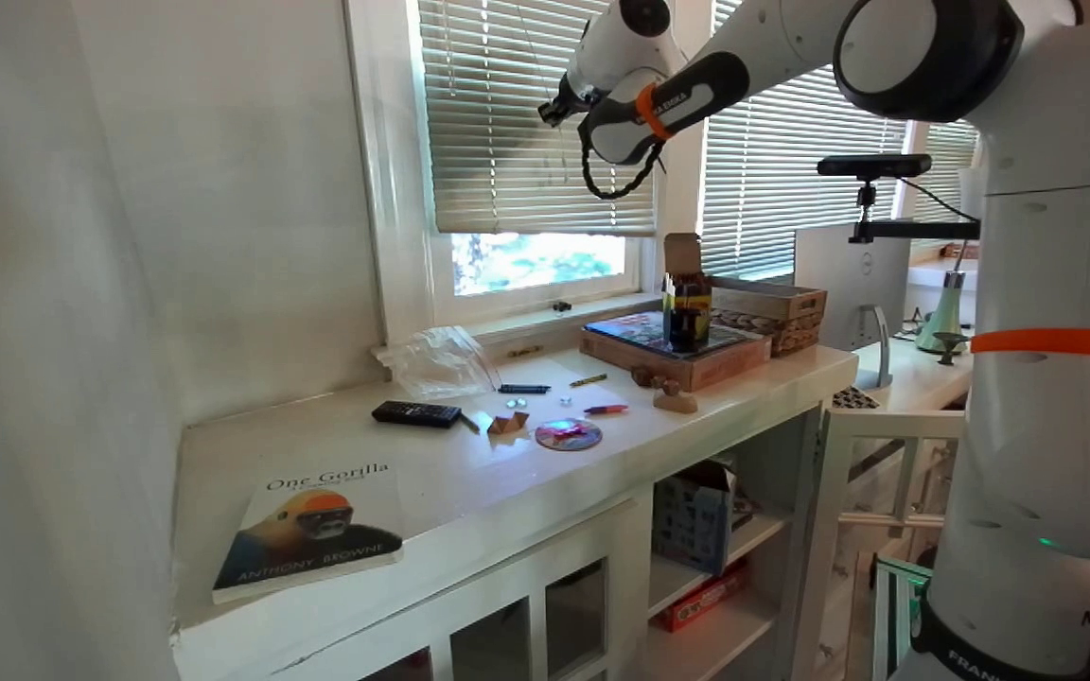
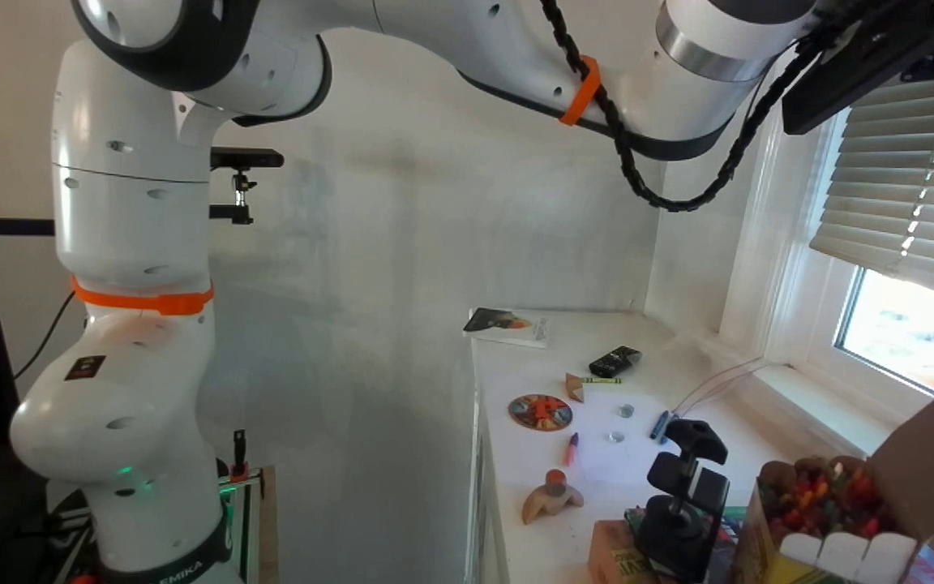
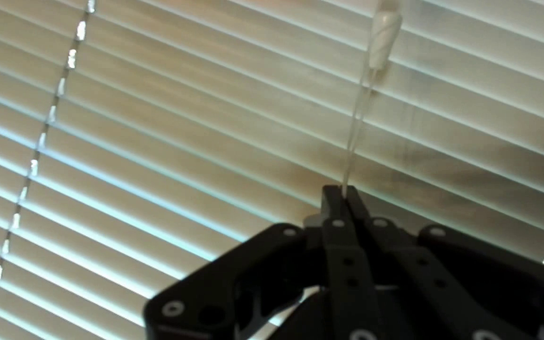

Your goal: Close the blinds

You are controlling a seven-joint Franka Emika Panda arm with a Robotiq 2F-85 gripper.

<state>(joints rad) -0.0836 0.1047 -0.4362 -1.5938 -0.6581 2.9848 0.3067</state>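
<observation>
At the far left a picture book (image 1: 308, 530) lies on the white counter (image 1: 469, 487), with a remote (image 1: 415, 414) and a clear plastic bag (image 1: 441, 364) further along; none of it seems to matter for this job. Next hangs the white blind (image 1: 498, 161). Its slats (image 1: 498, 199) cover the upper stretch, but its bottom rail (image 1: 545, 230) stops short, so a strip of bright glass (image 1: 540, 265) shows underneath. By that I'd say the blind is not yet closed.

Right in front of the slats is the gripper (image 3: 344, 191), clenched, its two fingertips (image 3: 332, 194) pinching a thin double cord (image 3: 359, 120). The cord runs from there to a pale tassel (image 3: 385, 38), which lies apart from the grasp. I take the step in hand to be working that cord, with the lowering left to do. The next move, as I judge it, calls for a gentle sideways pull to free whatever catch holds the blind up, then giving the cord back smoothly so the bottom rail can sink. If it slides through the fingertips, control goes.

Further right hang wider blinds (image 1: 772, 180), which I'd leave alone, and beyond them stands the arm (image 1: 1056, 445), extended back over the counter.
</observation>
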